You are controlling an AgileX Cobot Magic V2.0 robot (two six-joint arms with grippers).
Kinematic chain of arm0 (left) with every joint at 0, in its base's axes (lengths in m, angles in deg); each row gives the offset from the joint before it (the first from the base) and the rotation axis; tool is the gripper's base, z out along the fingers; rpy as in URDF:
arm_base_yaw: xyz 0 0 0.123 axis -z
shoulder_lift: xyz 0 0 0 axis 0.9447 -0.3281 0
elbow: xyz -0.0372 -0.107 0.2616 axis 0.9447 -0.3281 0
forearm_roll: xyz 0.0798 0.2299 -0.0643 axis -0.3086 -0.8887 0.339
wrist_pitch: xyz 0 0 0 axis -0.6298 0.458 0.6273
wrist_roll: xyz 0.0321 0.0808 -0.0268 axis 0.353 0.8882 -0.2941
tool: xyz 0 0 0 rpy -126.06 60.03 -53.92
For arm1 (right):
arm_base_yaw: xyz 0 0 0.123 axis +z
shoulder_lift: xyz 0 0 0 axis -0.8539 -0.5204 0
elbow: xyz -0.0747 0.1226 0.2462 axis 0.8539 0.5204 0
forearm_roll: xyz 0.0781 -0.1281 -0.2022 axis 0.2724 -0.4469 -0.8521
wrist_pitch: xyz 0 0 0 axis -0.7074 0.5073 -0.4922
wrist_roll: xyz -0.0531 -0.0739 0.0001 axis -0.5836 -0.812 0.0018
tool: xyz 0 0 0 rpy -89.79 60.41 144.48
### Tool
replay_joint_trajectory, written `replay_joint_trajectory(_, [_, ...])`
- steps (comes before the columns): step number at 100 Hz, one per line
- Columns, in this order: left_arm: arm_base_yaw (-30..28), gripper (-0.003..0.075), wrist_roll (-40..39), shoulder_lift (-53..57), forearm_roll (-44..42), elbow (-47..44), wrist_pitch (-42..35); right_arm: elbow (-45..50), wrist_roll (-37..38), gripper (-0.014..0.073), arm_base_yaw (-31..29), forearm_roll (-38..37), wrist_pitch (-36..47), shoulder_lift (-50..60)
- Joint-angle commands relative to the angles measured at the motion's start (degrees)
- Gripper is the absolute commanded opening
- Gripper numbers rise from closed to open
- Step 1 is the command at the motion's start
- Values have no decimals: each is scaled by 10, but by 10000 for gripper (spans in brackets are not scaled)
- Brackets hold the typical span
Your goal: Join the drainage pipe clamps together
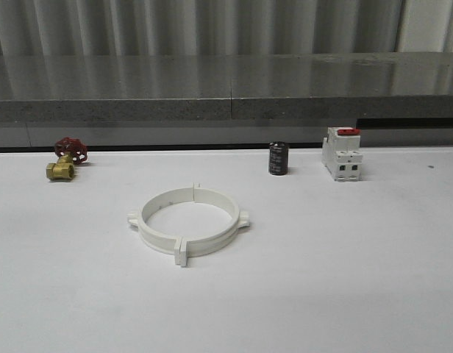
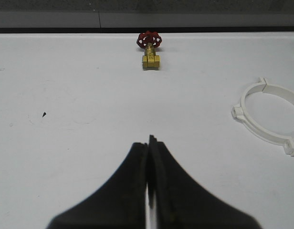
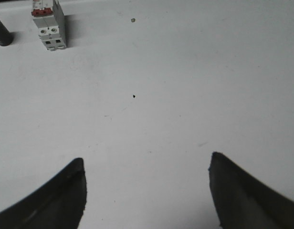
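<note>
The two white drainage pipe clamps [image 1: 188, 221] lie on the white table [image 1: 344, 265] as one wide ring, their end tabs meeting at the front and back and a lug on each side. In the left wrist view the ring [image 2: 271, 116] sits off to one side, partly cut by the frame edge. My left gripper [image 2: 148, 143] is shut with nothing in it, hovering over bare table well away from the ring. My right gripper [image 3: 146, 164] is open over bare table, nothing between its fingers.
A brass valve with a red handwheel [image 1: 65, 159] stands at the back left, also in the left wrist view [image 2: 150, 49]. A small black cylinder [image 1: 278, 158] and a white circuit breaker with a red lever [image 1: 341, 154] stand at the back right. A grey ledge runs behind.
</note>
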Motion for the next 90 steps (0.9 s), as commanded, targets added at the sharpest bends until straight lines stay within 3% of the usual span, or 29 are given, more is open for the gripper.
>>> replay_joint_trajectory(1, [-3, -21, 0, -2, 8, 14, -37, 4, -7, 452, -2, -5, 13, 34])
replay_joint_trajectory(29, [-3, -21, 0, -2, 8, 14, -37, 14, -7, -76, -2, -5, 12, 91])
replay_joint_trajectory(90, [-3, -21, 0, -2, 8, 14, -37, 14, -7, -67, -2, -5, 1, 91])
